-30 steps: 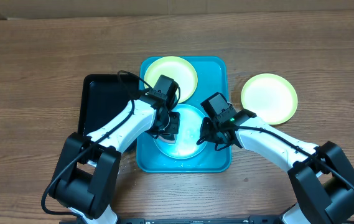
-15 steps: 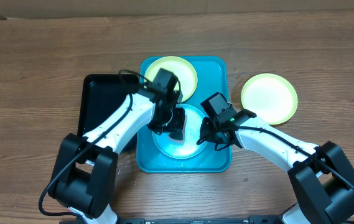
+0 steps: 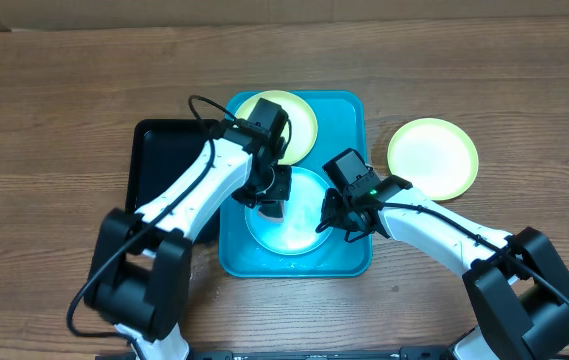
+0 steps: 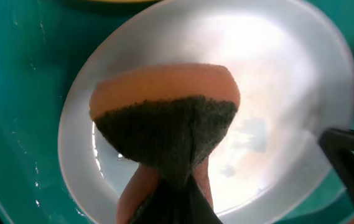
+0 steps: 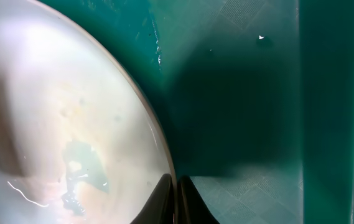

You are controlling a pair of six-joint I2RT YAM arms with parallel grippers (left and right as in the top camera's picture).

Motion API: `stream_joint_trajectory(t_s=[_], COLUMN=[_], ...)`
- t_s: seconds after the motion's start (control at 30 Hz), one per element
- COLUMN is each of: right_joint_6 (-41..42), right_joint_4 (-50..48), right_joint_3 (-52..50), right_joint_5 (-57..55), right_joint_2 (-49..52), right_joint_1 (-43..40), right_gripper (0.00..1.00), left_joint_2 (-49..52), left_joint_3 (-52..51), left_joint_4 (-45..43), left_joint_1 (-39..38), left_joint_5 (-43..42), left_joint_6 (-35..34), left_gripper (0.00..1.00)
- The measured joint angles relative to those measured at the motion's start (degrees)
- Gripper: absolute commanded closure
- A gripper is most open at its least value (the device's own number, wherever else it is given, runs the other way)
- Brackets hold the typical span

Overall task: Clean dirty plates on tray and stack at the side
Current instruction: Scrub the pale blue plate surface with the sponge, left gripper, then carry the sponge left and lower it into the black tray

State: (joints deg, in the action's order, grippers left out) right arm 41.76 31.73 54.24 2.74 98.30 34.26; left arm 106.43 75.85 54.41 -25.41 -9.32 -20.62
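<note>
Overhead first, we see the tray (image 3: 349, 120) at the middle of the table (image 3: 64, 80), with a black tray (image 3: 159, 160) touching its left side. Two plates lie inside it: a yellow-green plate (image 3: 294, 115) at the far end and the cyan plate (image 3: 299, 225) at the near end. A third plate, the side plate (image 3: 432, 157), lies alone on the wood to the right, well clear of the tray. We judge that one done, so one is in hand and one is untouched. The left gripper (image 3: 270, 200) hangs over the cyan plate's far-left part, and the right gripper (image 3: 330, 218) sits at its right edge.

Next, from the left wrist, we see the claw clamped tight on a sponge (image 4: 164, 106), orange with a dark scouring face, folded by the squeeze and held over the plate. The plate's surface looks wet and streaked.

Lastly, from the right wrist, the fingers meet at the cyan plate's rim, pinched fully together on it as far as we can tell, steadying it. A bluish smear (image 5: 77, 165) remains on its right part, so scrubbing is unfinished.

We find no brand, label or readable writing in any view.
</note>
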Motion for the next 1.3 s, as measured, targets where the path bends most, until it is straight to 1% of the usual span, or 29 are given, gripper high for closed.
stream_joint_trajectory(t_s=[0.2, 0.37, 0.47, 0.6, 0.73, 0.83, 1.0, 1.3], right_joint_6=[0.0, 0.0, 0.0, 0.0, 0.0, 0.0, 0.0, 0.0], right_joint_4=[0.0, 0.0, 0.0, 0.0, 0.0, 0.0, 0.1, 0.1], right_joint_3=[0.0, 0.0, 0.0, 0.0, 0.0, 0.0, 0.0, 0.0], right_joint_5=[0.0, 0.0, 0.0, 0.0, 0.0, 0.0, 0.0, 0.0], right_joint_2=[0.0, 0.0, 0.0, 0.0, 0.0, 0.0, 0.0, 0.0], right_joint_1=[0.0, 0.0, 0.0, 0.0, 0.0, 0.0, 0.0, 0.0], right_gripper=[0.96, 0.96, 0.96, 0.96, 0.96, 0.96, 0.96, 0.96], left_joint_2=[5.2, 7.2, 7.3, 8.3, 9.0, 9.0, 8.3, 4.2], left_joint_3=[-0.2, -0.1, 0.0, 1.4, 5.6, 10.1, 14.8, 15.6], left_joint_4=[-0.7, -1.6, -1.7, -1.1, 2.1, 4.8, 10.4, 20.7], left_joint_1=[-0.1, -0.3, -0.2, -0.2, -0.2, -0.2, -0.2, 0.6], left_joint_5=[0.2, -1.8, -4.8, -11.5, -15.5, -16.2, -12.2, 5.2], left_joint_6=[0.0, 0.2, 0.7, 2.7, 4.1, 4.7, 4.9, 4.5], left_gripper=[0.96, 0.96, 0.96, 0.96, 0.96, 0.96, 0.96, 0.96])
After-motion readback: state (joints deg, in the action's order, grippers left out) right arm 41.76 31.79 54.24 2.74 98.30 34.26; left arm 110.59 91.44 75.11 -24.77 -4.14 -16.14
